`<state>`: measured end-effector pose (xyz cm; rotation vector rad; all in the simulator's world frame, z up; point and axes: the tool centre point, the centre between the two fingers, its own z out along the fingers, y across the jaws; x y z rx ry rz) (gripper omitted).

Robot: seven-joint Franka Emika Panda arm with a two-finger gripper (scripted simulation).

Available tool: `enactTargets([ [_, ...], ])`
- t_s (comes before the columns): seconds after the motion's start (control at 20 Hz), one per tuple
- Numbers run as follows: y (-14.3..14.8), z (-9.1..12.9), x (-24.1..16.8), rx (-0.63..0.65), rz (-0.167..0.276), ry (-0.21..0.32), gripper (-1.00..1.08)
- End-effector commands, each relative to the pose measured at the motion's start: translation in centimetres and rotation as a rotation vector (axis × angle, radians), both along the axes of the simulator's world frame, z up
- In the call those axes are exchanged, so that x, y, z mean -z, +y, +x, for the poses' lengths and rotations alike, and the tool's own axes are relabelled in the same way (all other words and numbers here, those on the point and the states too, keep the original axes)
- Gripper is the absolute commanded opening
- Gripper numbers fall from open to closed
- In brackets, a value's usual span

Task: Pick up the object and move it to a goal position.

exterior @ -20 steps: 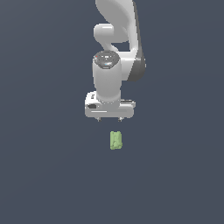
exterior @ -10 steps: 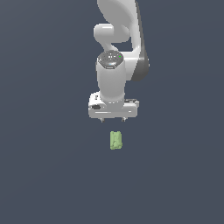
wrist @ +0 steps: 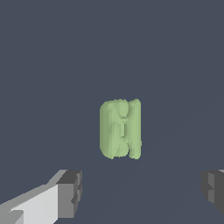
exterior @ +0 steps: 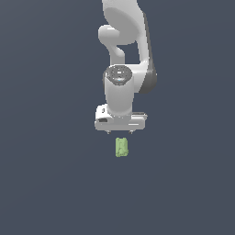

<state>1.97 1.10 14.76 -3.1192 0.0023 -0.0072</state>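
The object [exterior: 121, 147] is a small light-green lumpy block with ridged bumps, lying on the dark grey floor. My white gripper [exterior: 120, 132] hangs just above its far end, pointing down, and is wider than the block. In the wrist view the object [wrist: 120, 128] lies apart from the fingers, not between them. The two grey fingertips [wrist: 70, 193] stand wide apart, so my gripper [wrist: 142, 190] is open and holds nothing.
The dark grey floor [exterior: 55, 183] spreads flat on all sides of the block. The white arm [exterior: 126, 41] rises behind the gripper toward the top of the exterior view. No goal marker shows.
The gripper has come down toward the object and shifted a little to the exterior view's right. The object has stayed where it was.
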Motion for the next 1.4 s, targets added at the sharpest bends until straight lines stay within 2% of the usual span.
enactTargets([
  [0.0,0.3,0.6,1.3,-0.001,-0.006,0.002,1.00],
  [0.5,1.0,2.2,5.1,-0.004,-0.022,0.004,1.00],
  [0.85,1.0,2.2,5.6,-0.004,-0.022,0.006,1.00],
  [1.35,1.0,2.1,10.1,-0.004,-0.022,0.005,1.00],
])
